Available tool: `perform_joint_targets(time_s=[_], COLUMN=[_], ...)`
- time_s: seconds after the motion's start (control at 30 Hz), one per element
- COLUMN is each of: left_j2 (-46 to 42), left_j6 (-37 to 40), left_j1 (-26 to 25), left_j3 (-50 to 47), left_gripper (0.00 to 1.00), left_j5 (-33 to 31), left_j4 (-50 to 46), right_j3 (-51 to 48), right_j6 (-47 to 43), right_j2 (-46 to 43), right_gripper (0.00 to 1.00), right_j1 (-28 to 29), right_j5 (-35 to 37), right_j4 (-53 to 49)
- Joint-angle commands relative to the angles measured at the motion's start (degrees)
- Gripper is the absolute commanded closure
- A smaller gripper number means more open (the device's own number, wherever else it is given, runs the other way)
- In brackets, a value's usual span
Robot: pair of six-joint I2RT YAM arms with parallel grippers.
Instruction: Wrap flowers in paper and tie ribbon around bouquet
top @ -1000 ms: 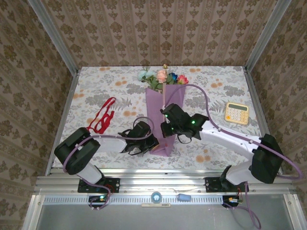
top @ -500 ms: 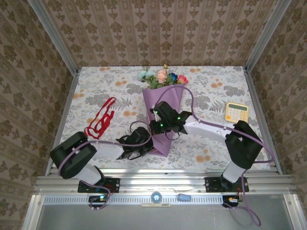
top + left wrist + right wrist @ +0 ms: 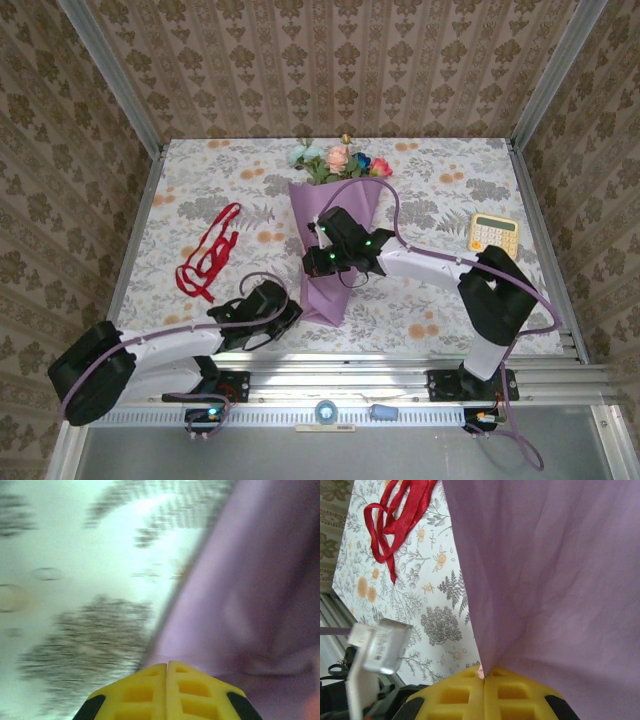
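Your right arm stretches left across the tabletop (image 3: 440,305) w/ right claw (image 3: 484,672) pinching the paper (image 3: 545,580) edge; left arm lies low, left claw (image 3: 167,666) pressed together by the cone's near tip. Bouquet (image 3: 325,198) sits mid-tabletop, flowers (image 3: 335,160) at far end, ribbon (image 3: 208,255) loose to its left.

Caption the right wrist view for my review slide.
Right gripper shut on the lilac paper; red ribbon loose on the floral tablecloth.
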Motion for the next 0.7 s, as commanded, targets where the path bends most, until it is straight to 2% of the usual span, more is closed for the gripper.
perform_joint_targets(time_s=[0.0, 0.13, 0.3, 0.67], left_j2=[2.0, 6.69, 10.13, 10.01], left_j6=[-3.81, -4.07, -3.62, -2.84], left_j1=[0.03, 0.19, -0.28, -0.46], left_j3=[-1.38, -3.03, -2.1, -1.9], left_gripper=[1.0, 1.0, 1.0, 1.0], left_j5=[-2.23, -2.47, -1.5, -1.62], left_j4=[-0.26, 7.06, 7.83, 6.49], right_j3=[1.99, 2.8, 4.81, 7.31], right_j6=[0.64, 1.12, 1.52, 3.28], right_j2=[1.64, 3.55, 6.84, 13.24], right_gripper=[1.0, 1.0, 1.0, 1.0], right_j1=[-0.03, 0.24, 0.73, 1.15], right_j5=[-2.73, -4.78, -7.67, -9.27], right_j4=[1.77, 2.49, 3.29, 5.61])
